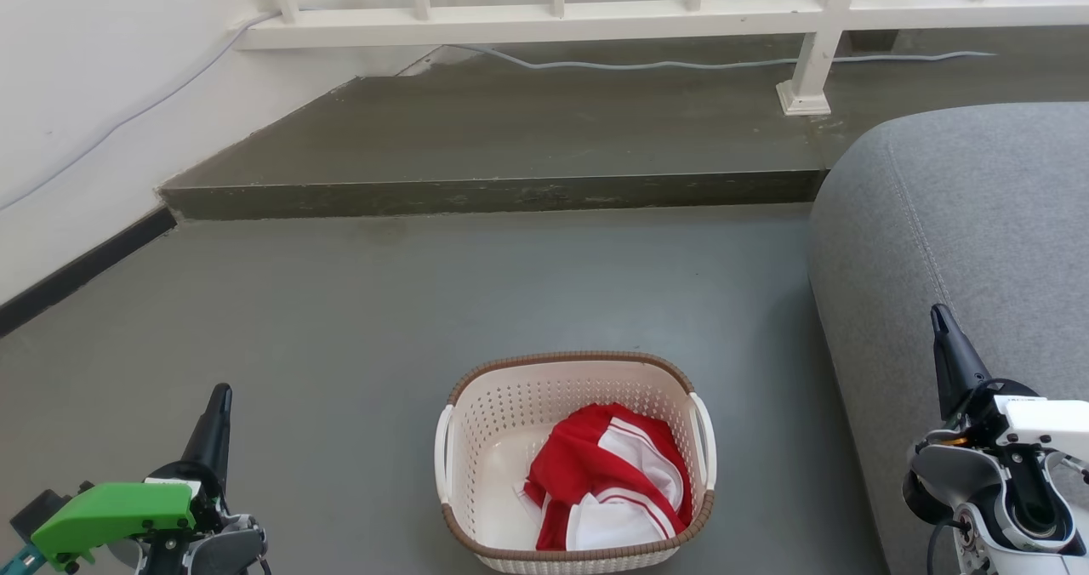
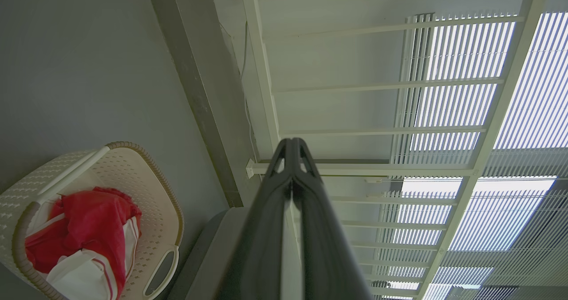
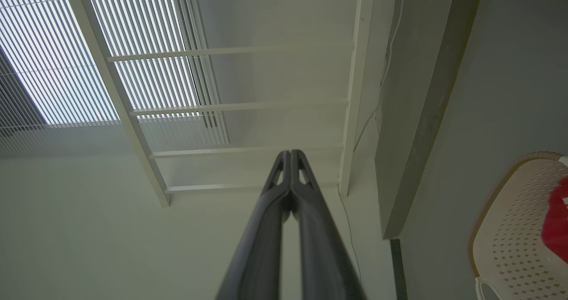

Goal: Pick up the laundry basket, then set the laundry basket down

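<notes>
Standing on the grey floor (image 1: 340,320) between the arms, the laundry basket (image 1: 527,405) is apart from the left gripper (image 1: 221,392) and the right gripper (image 1: 938,313). Both grippers have their fingers pressed together and hold nothing, which fits a basket waiting to be lifted or one already set down. I count one basket, two white handles (image 1: 443,456), one red-and-white garment (image 1: 608,473) and two grippers.

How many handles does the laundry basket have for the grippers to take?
2: the left handle and the right handle, one on each side of the laundry basket, both clear of the red-and-white clothing inside.
</notes>
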